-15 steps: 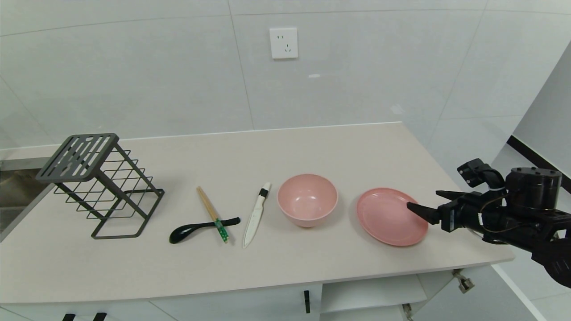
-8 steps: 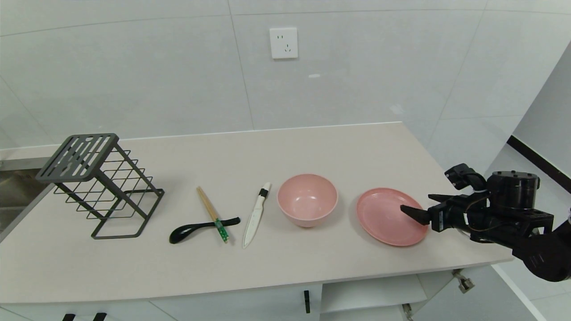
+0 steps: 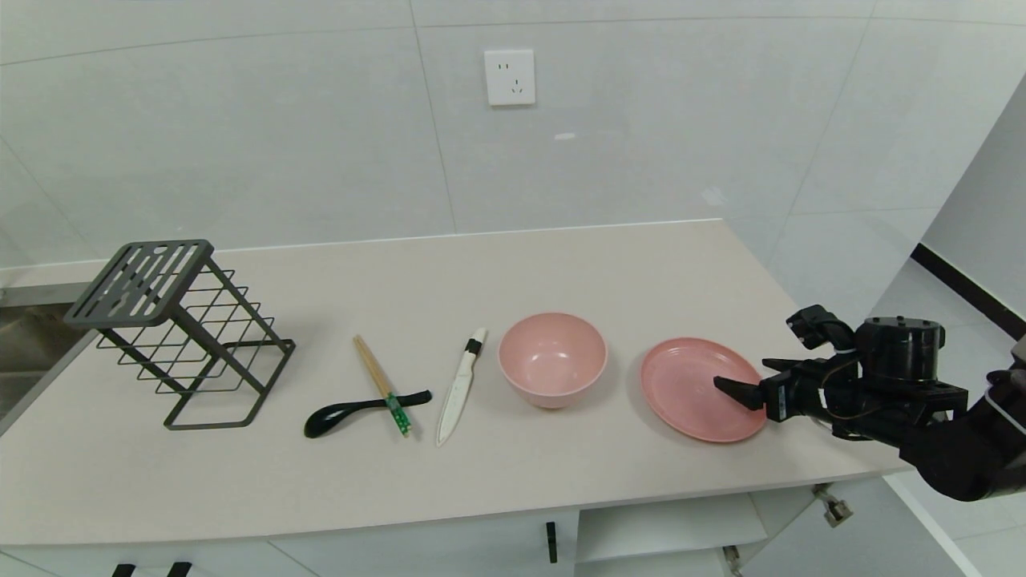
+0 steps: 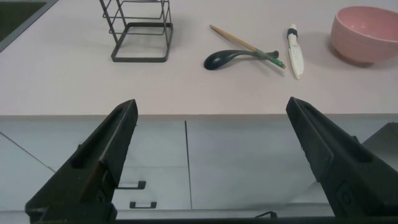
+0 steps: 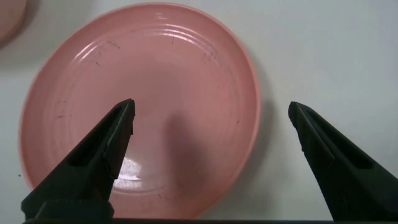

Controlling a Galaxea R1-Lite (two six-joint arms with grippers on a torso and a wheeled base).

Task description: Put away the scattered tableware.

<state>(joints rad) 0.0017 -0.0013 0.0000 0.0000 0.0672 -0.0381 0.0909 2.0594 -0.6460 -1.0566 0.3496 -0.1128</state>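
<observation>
White tiled wall with one socket backs a beige countertop. I log the tableware along the counter from the robot's left to its right.

1. Dark wire rack: stands at the left end, near a sink.
2. Black spoon: lies flat, with a pair of chopsticks crossing over its handle.
3. White knife: lies just right of the chopsticks, apart from them, blade toward the front edge.
4. Pink bowl: upright, just beside the knife.
5. Pink plate: flat on the counter, right of the bowl and not touching it.

Right gripper: jaws spread wide, positioned at the plate's right rim. On the right wrist feed I see one finger over the plate's inner surface and the other over bare countertop beyond the rim. I cannot tell whether either finger contacts the plate.

Left gripper: jaws spread wide and holding nothing. It sits in front of the white cabinet fronts, level with the counter's front edge.
</observation>
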